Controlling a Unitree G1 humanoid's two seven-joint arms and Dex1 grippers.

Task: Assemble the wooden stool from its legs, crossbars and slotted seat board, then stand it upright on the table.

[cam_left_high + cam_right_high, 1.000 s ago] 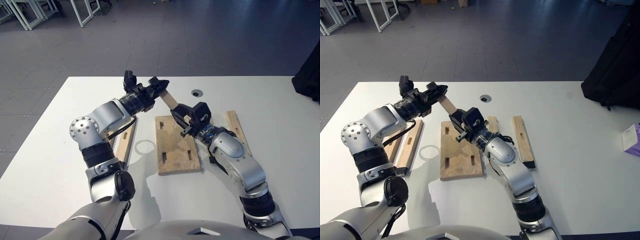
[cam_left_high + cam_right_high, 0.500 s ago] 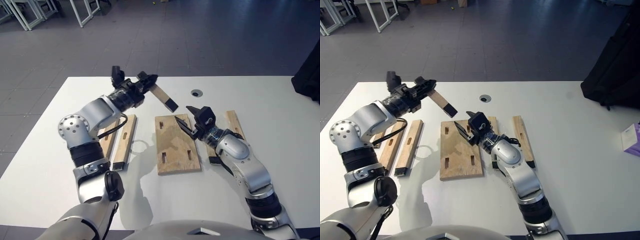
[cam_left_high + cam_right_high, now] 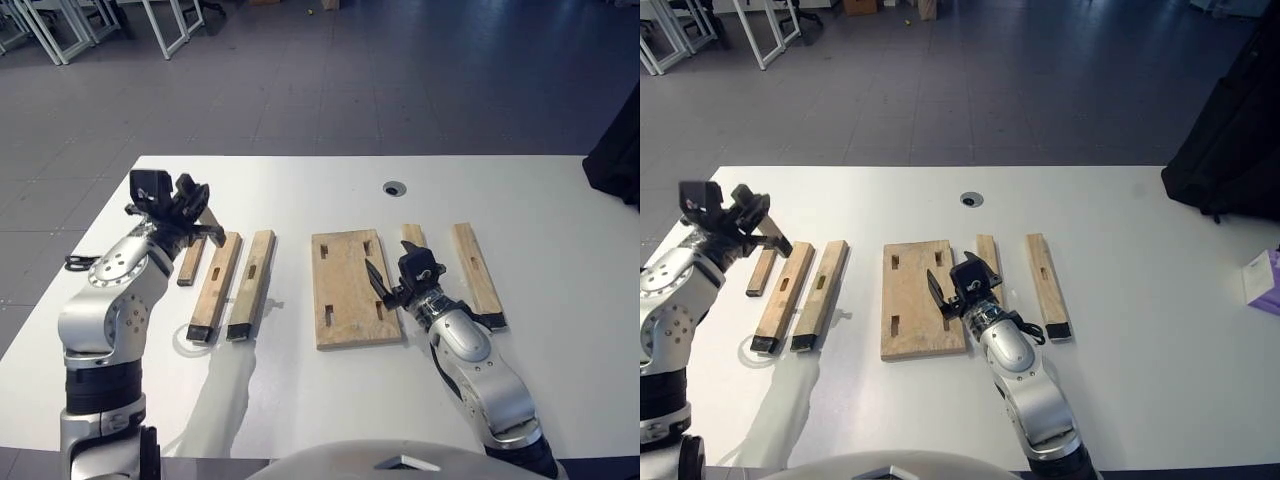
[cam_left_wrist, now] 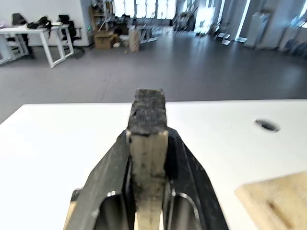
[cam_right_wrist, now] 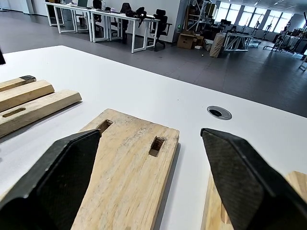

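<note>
The slotted seat board point(image 3: 345, 290) lies flat mid-table. My right gripper point(image 3: 952, 280) is open just above its right edge, nothing between the fingers point(image 5: 53, 191). At the table's far left my left gripper point(image 3: 195, 222) is shut on a short crossbar point(image 4: 147, 143) with a black end, pointing toward the board. A second short crossbar point(image 3: 190, 262) lies on the table below it. Two slotted legs point(image 3: 213, 285) point(image 3: 252, 283) lie side by side left of the board. Two more legs point(image 3: 475, 270) point(image 3: 412, 235) lie on its right, the nearer one partly hidden by my right gripper.
A cable hole point(image 3: 394, 187) sits in the white table point(image 3: 560, 210) behind the board. A black bag point(image 3: 1230, 120) stands off the table's right side, and a purple box point(image 3: 1262, 280) lies at the right edge.
The right gripper let go of the crossbar and drew back low over the board's right edge. The left arm swung left with the crossbar, from above the board to the far left.
</note>
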